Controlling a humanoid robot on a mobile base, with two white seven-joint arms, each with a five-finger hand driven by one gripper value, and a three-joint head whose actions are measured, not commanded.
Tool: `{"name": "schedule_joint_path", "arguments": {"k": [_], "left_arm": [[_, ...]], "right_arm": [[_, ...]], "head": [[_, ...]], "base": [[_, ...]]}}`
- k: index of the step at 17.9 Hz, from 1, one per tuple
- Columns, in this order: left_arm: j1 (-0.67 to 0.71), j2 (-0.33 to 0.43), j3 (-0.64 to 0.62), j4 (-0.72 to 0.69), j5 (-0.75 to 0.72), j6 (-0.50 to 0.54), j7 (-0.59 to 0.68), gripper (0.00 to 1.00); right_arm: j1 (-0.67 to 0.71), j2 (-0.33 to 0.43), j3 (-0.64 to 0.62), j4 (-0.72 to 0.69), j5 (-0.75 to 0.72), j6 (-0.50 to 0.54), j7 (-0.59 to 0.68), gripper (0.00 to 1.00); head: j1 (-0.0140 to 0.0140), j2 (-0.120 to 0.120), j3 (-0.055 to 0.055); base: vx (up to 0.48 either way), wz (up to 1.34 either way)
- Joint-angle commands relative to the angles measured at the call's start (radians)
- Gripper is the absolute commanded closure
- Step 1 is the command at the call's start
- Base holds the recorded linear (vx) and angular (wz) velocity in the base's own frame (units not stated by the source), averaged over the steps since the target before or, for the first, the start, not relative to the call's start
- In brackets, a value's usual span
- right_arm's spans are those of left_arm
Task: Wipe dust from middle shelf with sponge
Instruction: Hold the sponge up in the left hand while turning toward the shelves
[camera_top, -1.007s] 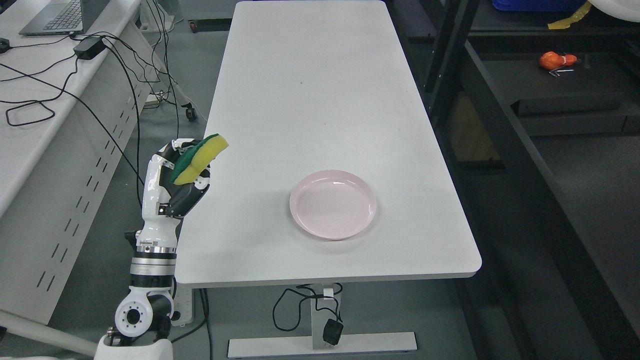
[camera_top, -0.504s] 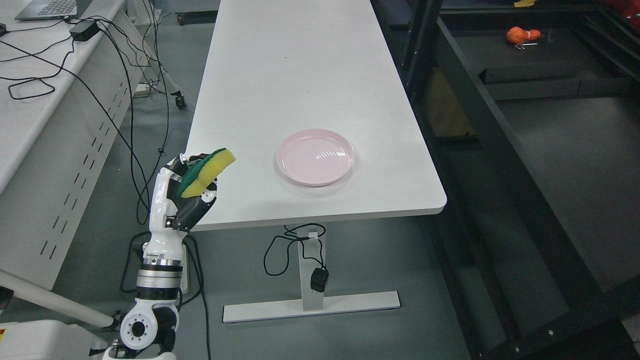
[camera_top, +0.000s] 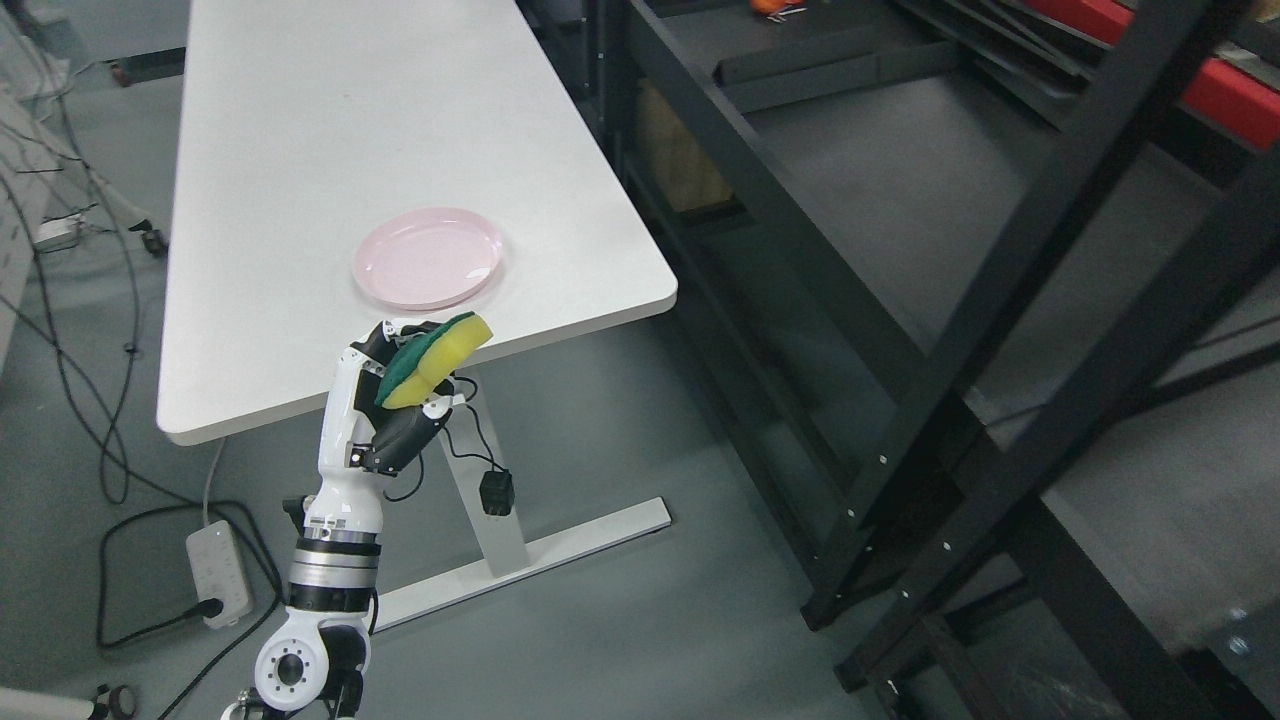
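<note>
My left hand (camera_top: 400, 395) is raised in front of the white table's near edge, fingers curled around a yellow sponge with a green scouring side (camera_top: 432, 358). The sponge sticks out up and to the right of the hand. The black metal shelf unit (camera_top: 930, 260) fills the right half of the picture, with a dark grey shelf board (camera_top: 900, 170) behind its slanting posts. The hand and the sponge are well to the left of the shelf, not touching it. My right arm does not show.
A pink plate (camera_top: 428, 257) lies on the white table (camera_top: 300, 130) near its front edge. A power strip (camera_top: 215, 572) and cables lie on the grey floor at the lower left. A small orange object (camera_top: 770, 6) sits far back on the shelf.
The whole picture has swung right and pulled back, so the camera has moved: the table now sits at the left and the shelf fills the right. The sponge stays in my left hand.
</note>
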Motion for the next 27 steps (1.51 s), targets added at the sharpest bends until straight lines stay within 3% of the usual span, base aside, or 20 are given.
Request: {"name": "schedule_joint_path", "arguments": {"k": [1,16,27], "left_arm": [[0.013,0.016,-0.055,-0.011,0.000,-0.001,-0.001,0.99],[0.014,0.016,-0.176,-0.031,0.000,0.000,-0.005,0.99],[0.003,0.016,-0.249,-0.079,-0.001,-0.001,-0.022,0.99]], "right_arm": [[0.000,-0.017,0.000,-0.017,0.000,0.001,0.000,0.00],[0.000,-0.017,0.000,-0.017,0.000,0.001,0.000,0.00],[0.000,-0.017,0.000,-0.017,0.000,0.001,0.000,0.00]], "head": [[0.0000,0.000,0.000],[0.0000,0.000,0.000],[0.0000,-0.001,0.000]], "base": [[-0.223,-0.72],[-0.181,-0.88],[-0.069,-0.40]]}}
